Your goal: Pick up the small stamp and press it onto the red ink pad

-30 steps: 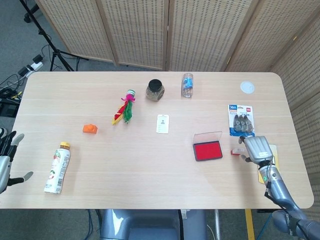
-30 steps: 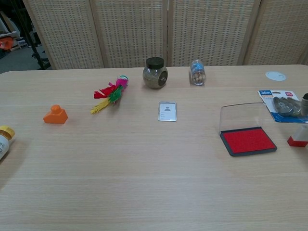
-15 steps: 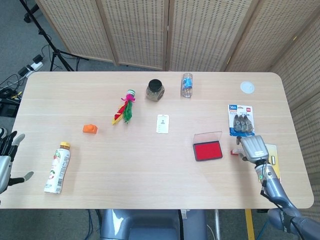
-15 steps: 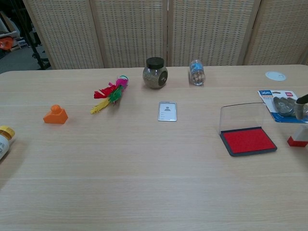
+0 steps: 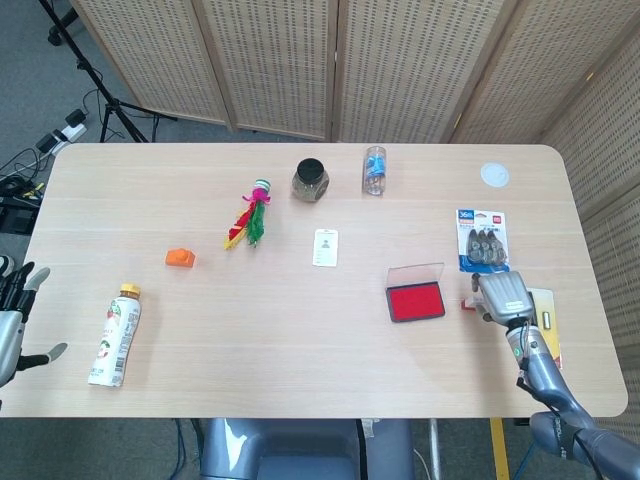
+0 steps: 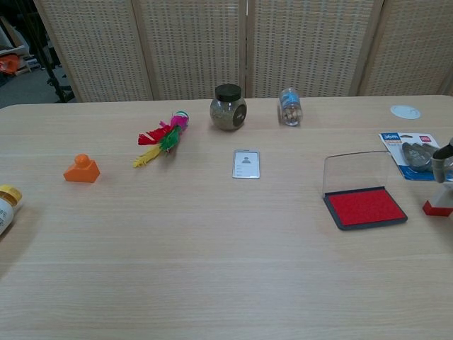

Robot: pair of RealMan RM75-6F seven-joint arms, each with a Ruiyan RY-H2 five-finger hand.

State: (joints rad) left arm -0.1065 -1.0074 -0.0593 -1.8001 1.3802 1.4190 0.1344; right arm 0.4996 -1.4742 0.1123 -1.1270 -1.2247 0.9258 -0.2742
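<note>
- The grey right hand [image 5: 503, 296] is seen whole only from the head view, covering the small red-based stamp [image 6: 439, 200]; its grip cannot be told.
- The open left hand [image 5: 12, 312] is shown there alone.
- The red ink pad [image 6: 364, 207], with its clear lid raised, lies just beside the stamp.

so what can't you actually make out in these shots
- Small red-based stamp: chest view cuts it at the right edge; in the head view the right robot hand covers most of it, so the grip can't be confirmed.
- Left robot hand: cut by the head view's left edge.
- White card with a portrait: print too small.
- Blue blister pack: label unreadable.
</note>
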